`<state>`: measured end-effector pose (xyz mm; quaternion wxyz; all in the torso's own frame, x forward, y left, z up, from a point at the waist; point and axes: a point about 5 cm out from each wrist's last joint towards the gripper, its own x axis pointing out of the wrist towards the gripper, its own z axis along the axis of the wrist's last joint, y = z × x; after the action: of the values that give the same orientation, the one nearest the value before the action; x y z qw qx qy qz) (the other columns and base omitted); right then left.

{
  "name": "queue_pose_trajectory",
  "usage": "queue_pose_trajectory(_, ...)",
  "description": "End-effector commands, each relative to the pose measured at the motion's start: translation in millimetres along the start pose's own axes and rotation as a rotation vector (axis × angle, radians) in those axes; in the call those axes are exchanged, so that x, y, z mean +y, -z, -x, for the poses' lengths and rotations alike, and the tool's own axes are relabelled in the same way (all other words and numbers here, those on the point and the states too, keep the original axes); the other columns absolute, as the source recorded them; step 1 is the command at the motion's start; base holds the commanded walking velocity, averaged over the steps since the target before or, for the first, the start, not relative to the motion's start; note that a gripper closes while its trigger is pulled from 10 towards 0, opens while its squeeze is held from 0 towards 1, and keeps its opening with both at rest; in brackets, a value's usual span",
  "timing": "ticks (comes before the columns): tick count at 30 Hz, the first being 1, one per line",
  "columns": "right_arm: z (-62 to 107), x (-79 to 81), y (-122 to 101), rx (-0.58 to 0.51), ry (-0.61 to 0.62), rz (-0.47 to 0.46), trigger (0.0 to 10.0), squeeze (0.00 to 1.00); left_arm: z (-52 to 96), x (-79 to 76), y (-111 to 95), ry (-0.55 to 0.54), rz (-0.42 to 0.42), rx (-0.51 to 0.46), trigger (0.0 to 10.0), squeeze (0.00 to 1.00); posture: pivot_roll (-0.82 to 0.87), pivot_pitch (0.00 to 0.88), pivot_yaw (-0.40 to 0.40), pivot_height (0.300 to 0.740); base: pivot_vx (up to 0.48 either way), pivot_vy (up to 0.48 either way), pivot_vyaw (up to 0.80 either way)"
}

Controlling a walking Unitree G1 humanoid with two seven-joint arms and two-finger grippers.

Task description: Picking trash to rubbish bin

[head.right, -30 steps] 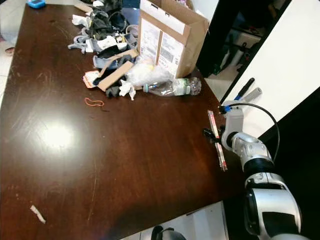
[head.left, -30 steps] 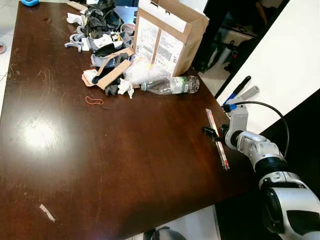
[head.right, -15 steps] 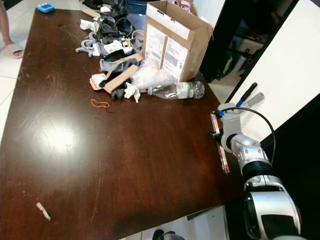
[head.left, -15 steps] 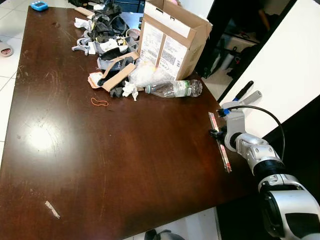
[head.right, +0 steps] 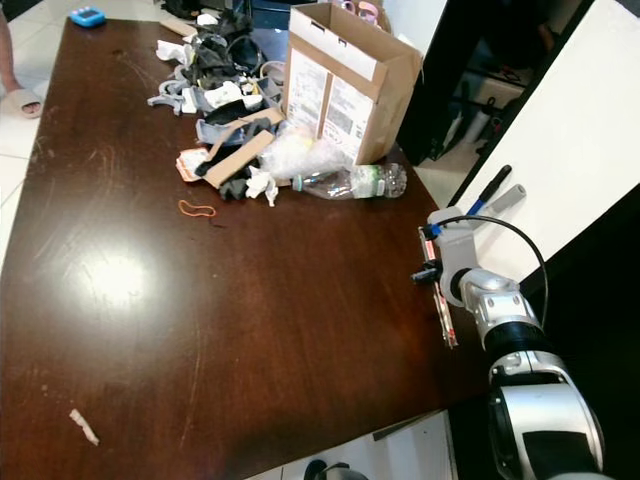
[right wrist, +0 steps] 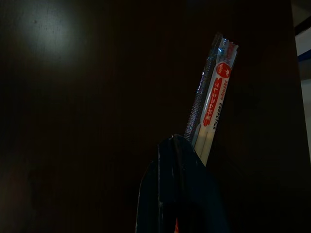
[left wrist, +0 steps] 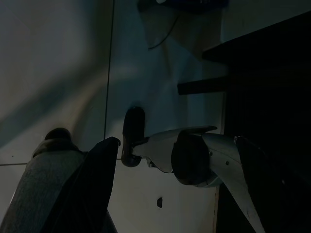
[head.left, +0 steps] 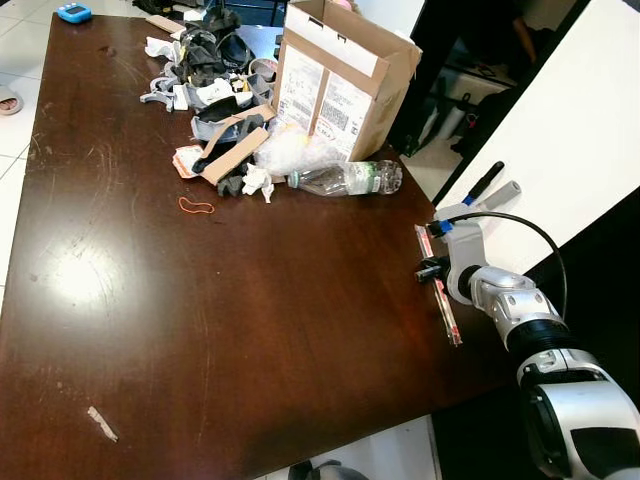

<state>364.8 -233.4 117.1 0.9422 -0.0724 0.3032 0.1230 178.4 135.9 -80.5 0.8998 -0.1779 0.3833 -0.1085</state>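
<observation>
A long clear packet of chopsticks with a red label (head.left: 441, 292) lies flat near the right edge of the dark wooden table (head.left: 250, 300). My right gripper (head.left: 428, 268) is low over the table at the packet's far half, touching its left side. In the right wrist view the two black fingers (right wrist: 177, 160) are pressed together, and the packet (right wrist: 214, 104) runs out from beside and beneath them. I cannot tell whether it is pinched. The left gripper (left wrist: 175, 194) hangs over the floor beside my leg, its fingers apart.
At the table's far end are a crushed plastic bottle (head.left: 345, 177), an open cardboard box (head.left: 340, 75) and a heap of mixed trash (head.left: 215, 90). An orange rubber band (head.left: 195, 206) and a paper scrap (head.left: 100, 423) lie on the table. A white wall panel (head.left: 560, 130) stands right.
The camera shifted a little. My right gripper has edged from just left of the chopsticks packet to against its side. The packet has not moved.
</observation>
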Motion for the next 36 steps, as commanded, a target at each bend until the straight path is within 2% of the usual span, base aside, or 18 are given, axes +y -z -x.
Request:
queue_pose_trajectory(1, -3.5, 3.9, 32.4, 0.118, -0.028, -0.037, 0.0, 0.0, 13.9, 5.1, 38.0, -0.034, 0.059, 0.131, 10.0, 0.0, 0.13, 0.185, -0.172, 0.74, 0.0, 0.0, 0.0)
queue_pose_trajectory(2, -3.5, 3.9, 32.4, 0.118, -0.028, -0.037, 0.0, 0.0, 13.9, 5.1, 38.0, -0.034, 0.059, 0.131, 10.0, 0.0, 0.13, 0.185, -0.172, 0.74, 0.0, 0.0, 0.0)
queue_pose_trajectory(3, -3.4, 5.1, 21.5, 0.048, -0.046, -0.098, 6.1, 0.0, 13.8, 5.0, 38.0, -0.033, 0.058, 0.132, 10.0, 0.0, 0.13, 0.185, -0.172, 0.74, 0.0, 0.0, 0.0)
queue_pose_trajectory(4, -2.3, 5.8, 9.6, -0.024, -0.078, -0.171, 10.0, 0.65, 13.8, 5.0, 38.0, -0.033, 0.056, 0.133, 10.0, 0.0, 0.13, 0.183, -0.173, 0.74, 0.0, 0.0, 0.0)
queue_pose_trajectory(5, -2.3, 5.8, 9.6, -0.024, -0.078, -0.171, 10.0, 0.65, 13.8, 5.0, 38.0, -0.033, 0.056, 0.133, 10.0, 0.0, 0.13, 0.183, -0.173, 0.74, 0.0, 0.0, 0.0)
queue_pose_trajectory(6, -1.1, 6.1, 1.9, -0.071, -0.101, -0.22, 10.0, 1.0, 13.8, 5.0, 37.9, -0.032, 0.054, 0.134, 10.0, 0.0, 0.13, 0.183, -0.173, 0.74, 0.0, 0.0, 0.0)
queue_pose_trajectory(8, 3.3, 0.7, -14.4, -0.162, -0.107, -0.316, 10.0, 1.0, 13.6, 5.0, 37.6, -0.031, 0.05, 0.135, 10.0, 0.0, 0.13, 0.18, -0.173, 0.74, 0.0, 0.0, 0.0)
queue_pose_trajectory(10, 4.7, -2.1, -18.7, -0.187, -0.096, -0.339, 10.0, 1.0, 13.4, 4.9, 37.3, -0.03, 0.049, 0.135, 10.0, 0.0, 0.13, 0.18, -0.173, 0.74, 0.0, 0.0, 0.0)
queue_pose_trajectory(16, 7.1, -5.9, -21.8, -0.225, -0.072, -0.344, 10.0, 1.0, 11.9, 2.7, 36.0, -0.022, 0.045, 0.134, 10.0, 0.0, 0.12, 0.172, -0.175, 0.74, 0.0, 0.0, 0.0)
queue_pose_trajectory(19, 9.2, -7.7, -26.7, -0.277, -0.082, -0.394, 10.0, 1.0, 11.6, 1.9, 36.3, -0.02, 0.044, 0.135, 10.0, 0.0, 0.13, 0.17, -0.176, 0.74, 0.0, 0.0, 0.0)
queue_pose_trajectory(24, 9.6, -11.9, -26.0, -0.27, -0.03, -0.376, 10.0, 1.0, 11.6, 1.5, 36.6, -0.019, 0.044, 0.136, 10.0, 0.0, 0.12, 0.172, -0.176, 0.74, 0.0, 0.0, 0.0)
queue_pose_trajectory(26, 9.3, -13.5, -24.7, -0.266, -0.009, -0.399, 10.0, 1.0, 11.5, 1.1, 36.7, -0.019, 0.045, 0.136, 10.0, 0.0, 0.12, 0.172, -0.176, 0.74, 0.0, 0.0, 0.0)
queue_pose_trajectory(31, 12.7, -13.6, -33.6, -0.344, -0.061, -0.448, 10.0, 1.0, 11.3, 0.6, 36.7, -0.018, 0.051, 0.133, 10.0, 0.0, 0.13, 0.174, -0.177, 0.74, 0.0, 0.0, 0.0)
queue_pose_trajectory(32, 13.4, -14.5, -34.3, -0.348, -0.057, -0.447, 10.0, 0.93, 11.3, 0.4, 37.1, -0.017, 0.052, 0.133, 10.0, 0.0, 0.12, 0.18, -0.175, 0.74, 0.0, 0.0, 0.0)
queue_pose_trajectory(33, 13.1, -16.0, -31.9, -0.334, -0.033, -0.432, 10.0, 0.74, 11.4, 0.3, 37.4, -0.017, 0.053, 0.134, 10.0, 0.0, 0.12, 0.18, -0.175, 0.74, 0.0, 0.0, 0.0)
queue_pose_trajectory(34, 13.0, -17.4, -30.0, -0.323, -0.014, -0.419, 10.0, 0.74, 11.5, 0.0, 37.8, -0.016, 0.054, 0.134, 10.0, 0.0, 0.12, 0.182, -0.174, 0.74, 0.0, 0.0, 0.0)
queue_pose_trajectory(35, 11.9, -18.9, -24.6, -0.287, 0.022, -0.382, 10.0, 0.6, 11.6, -0.2, 38.1, -0.015, 0.055, 0.134, 10.0, 0.0, 0.12, 0.183, -0.173, 0.74, 0.0, 0.0, 0.0)
queue_pose_trajectory(36, 11.1, -19.6, -21.1, -0.264, 0.046, -0.358, 10.0, 0.6, 11.6, -0.3, 38.3, -0.015, 0.056, 0.135, 10.0, 0.0, 0.12, 0.183, -0.173, 0.74, 0.0, 0.0, 0.0)
